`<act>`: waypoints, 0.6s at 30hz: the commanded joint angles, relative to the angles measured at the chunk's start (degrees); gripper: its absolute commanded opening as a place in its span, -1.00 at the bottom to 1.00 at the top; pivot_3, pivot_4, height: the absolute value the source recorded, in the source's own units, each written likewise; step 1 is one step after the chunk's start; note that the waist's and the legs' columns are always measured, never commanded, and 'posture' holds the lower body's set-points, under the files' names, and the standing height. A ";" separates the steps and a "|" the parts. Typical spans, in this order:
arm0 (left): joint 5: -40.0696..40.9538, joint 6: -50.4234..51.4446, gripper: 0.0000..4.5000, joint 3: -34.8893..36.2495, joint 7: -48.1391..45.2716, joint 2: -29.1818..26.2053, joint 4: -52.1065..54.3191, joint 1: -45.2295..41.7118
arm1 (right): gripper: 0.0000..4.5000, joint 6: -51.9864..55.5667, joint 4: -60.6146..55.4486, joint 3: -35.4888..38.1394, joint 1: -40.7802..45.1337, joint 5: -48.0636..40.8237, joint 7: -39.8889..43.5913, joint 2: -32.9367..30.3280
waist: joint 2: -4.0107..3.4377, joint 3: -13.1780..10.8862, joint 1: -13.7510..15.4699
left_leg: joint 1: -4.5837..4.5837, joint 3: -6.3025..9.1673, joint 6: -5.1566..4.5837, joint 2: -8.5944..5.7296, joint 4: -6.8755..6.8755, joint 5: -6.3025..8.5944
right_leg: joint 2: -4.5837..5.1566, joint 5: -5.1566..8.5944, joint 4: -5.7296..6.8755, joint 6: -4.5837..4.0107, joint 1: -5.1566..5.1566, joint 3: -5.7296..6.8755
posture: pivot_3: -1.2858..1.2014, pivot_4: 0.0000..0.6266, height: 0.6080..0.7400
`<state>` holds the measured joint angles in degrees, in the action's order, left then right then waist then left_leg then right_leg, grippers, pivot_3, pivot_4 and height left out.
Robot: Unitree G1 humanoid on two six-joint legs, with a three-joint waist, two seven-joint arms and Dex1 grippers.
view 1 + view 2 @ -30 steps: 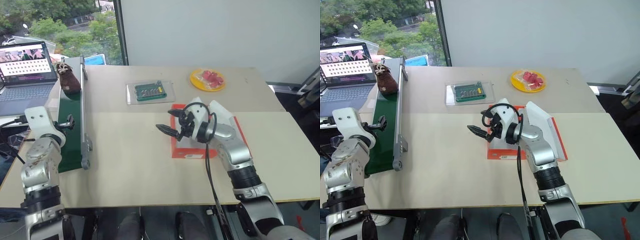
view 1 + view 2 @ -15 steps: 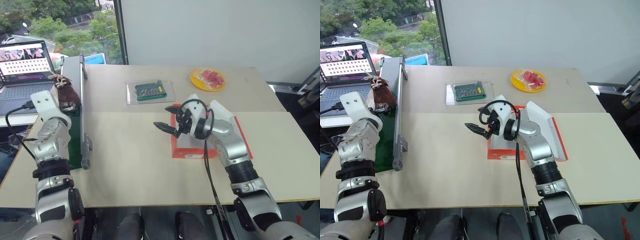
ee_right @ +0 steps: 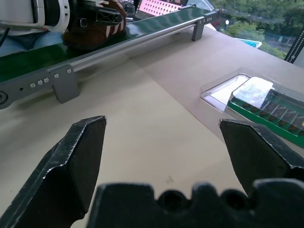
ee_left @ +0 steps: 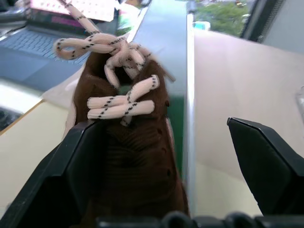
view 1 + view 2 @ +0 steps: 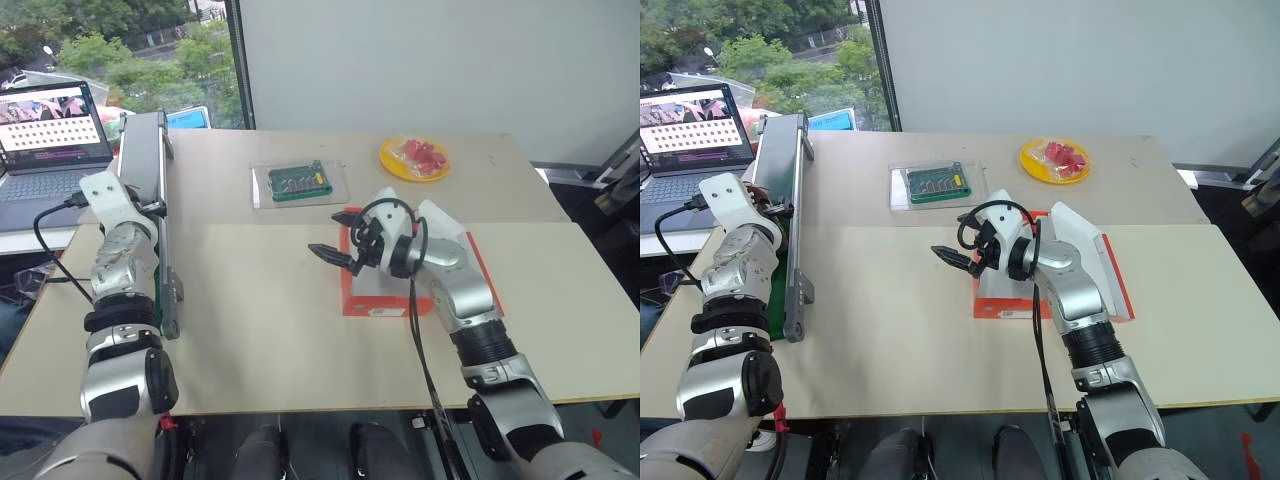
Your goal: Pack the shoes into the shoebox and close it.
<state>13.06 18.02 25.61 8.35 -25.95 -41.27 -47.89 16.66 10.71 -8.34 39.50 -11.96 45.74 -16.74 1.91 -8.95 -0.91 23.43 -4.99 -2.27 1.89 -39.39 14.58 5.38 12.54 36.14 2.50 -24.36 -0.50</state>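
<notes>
No lettering can be read: the small white label (image 5: 1011, 313) on the shoebox (image 5: 992, 296) and the laptop screen (image 5: 48, 122) beside the table carry only illegible marks.

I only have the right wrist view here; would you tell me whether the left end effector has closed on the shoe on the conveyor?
Observer: Not yet. In the left wrist view, the shoe sits between the open fingers of the left end effector, with a gap beside one finger.
Operator: Thank you. Where is the shoebox?
Observer: The shoebox lies on the table beneath the right arm, with its lid up.
Operator: What else is near it?
Observer: A yellow plate with red pieces stands beyond the shoebox, at the table's far side.
</notes>
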 commanded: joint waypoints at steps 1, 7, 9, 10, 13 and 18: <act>4.40 3.74 0.30 4.72 3.28 1.58 0.31 0.80 | 1.00 -2.07 -0.79 1.11 0.99 0.85 -0.87 -0.84 | -0.02 0.01 0.00 | -0.08 0.00 -0.01 0.01 0.00 0.01 | 0.00 0.00 0.00 0.00 0.04 -0.01 | 0.03 -0.52 1.00; 5.42 4.41 -0.59 5.26 4.54 2.84 3.19 1.63 | 1.00 -2.65 0.09 1.02 1.32 1.59 -1.30 -0.96 | -0.03 0.02 0.08 | -0.26 -0.01 0.01 -0.01 0.07 0.00 | 0.02 0.00 -0.01 -0.01 0.10 -0.05 | 0.03 -0.52 1.00; 5.13 3.49 -0.87 4.86 4.87 2.86 4.51 1.69 | 1.00 -2.90 0.45 1.04 1.54 1.95 -1.46 -0.90 | -0.03 0.02 0.15 | -0.26 -0.01 0.02 -0.01 0.08 -0.01 | 0.02 0.00 -0.01 -0.01 0.10 -0.05 | 0.03 -0.52 1.00; 4.79 3.10 -0.98 4.56 5.08 2.79 5.14 1.72 | 1.00 -3.03 0.63 1.06 1.65 2.08 -1.52 -0.89 | -0.03 0.02 0.17 | -0.25 0.00 0.03 -0.01 0.08 -0.01 | 0.02 0.00 -0.01 -0.01 0.10 -0.05 | 0.03 -0.52 1.00; 4.66 1.88 -0.98 4.44 5.29 2.67 7.27 1.83 | 1.00 -3.33 0.90 1.06 1.80 2.33 -1.66 -0.97 | -0.03 0.02 0.14 | -0.23 0.00 0.03 -0.01 0.09 -0.01 | 0.02 -0.01 -0.01 -0.02 0.09 -0.04 | 0.03 -0.52 1.00; 2.26 -0.96 -0.98 0.91 2.76 1.17 12.43 1.70 | 1.00 -2.62 0.76 2.52 2.34 1.48 -2.46 -0.97 | -0.02 0.01 0.14 | -0.09 0.01 0.08 0.01 0.12 -0.04 | 0.00 -0.03 -0.01 -0.05 0.01 -0.03 | 0.03 -0.52 1.00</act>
<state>16.38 19.42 28.96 14.03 -23.14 -33.63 -44.76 15.11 12.98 -8.17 39.67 -9.65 44.07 -17.46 1.90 -8.94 -0.77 23.39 -4.99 -2.16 1.90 -39.26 14.52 5.38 12.51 36.12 2.45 -24.38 -0.51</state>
